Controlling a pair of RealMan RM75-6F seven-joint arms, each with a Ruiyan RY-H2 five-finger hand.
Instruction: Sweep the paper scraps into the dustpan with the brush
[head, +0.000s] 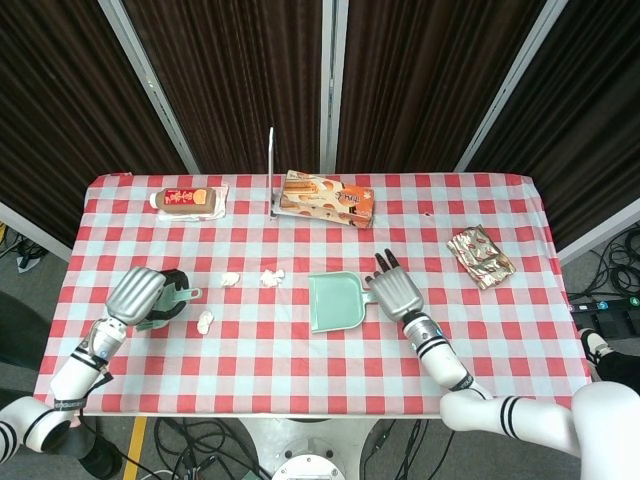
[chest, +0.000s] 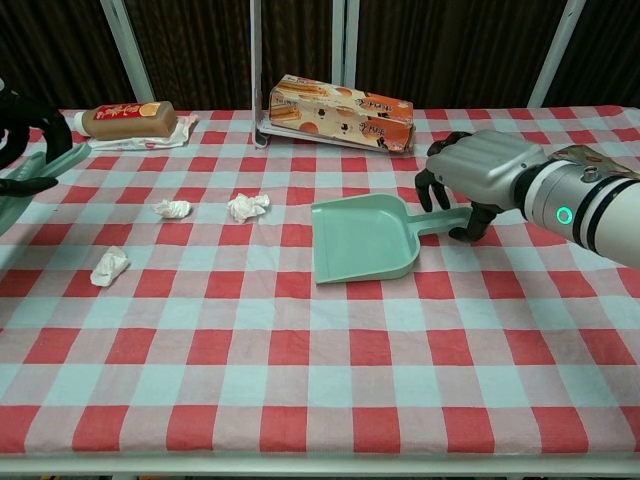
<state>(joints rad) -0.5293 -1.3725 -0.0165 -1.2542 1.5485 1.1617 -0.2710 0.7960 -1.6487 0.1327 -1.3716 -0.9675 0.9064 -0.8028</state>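
Note:
The mint-green dustpan (head: 333, 301) (chest: 360, 240) lies mid-table, its handle pointing right. My right hand (head: 397, 290) (chest: 478, 170) hovers over that handle, fingers arched down on both sides of it without closing. At the left edge, my left hand (head: 138, 295) (chest: 18, 125) grips the green brush (head: 178, 297) (chest: 42, 168). Three crumpled paper scraps lie left of the dustpan: one (head: 230, 279) (chest: 173, 208), a second (head: 271, 277) (chest: 248, 206) and a third (head: 205, 321) (chest: 109, 266) nearer the front.
An orange biscuit box (head: 327, 198) (chest: 340, 110) lies at the back centre beside a thin metal stand (head: 271, 170). A brown sauce bottle lies back left. A shiny foil wrapper (head: 480, 255) lies on the right.

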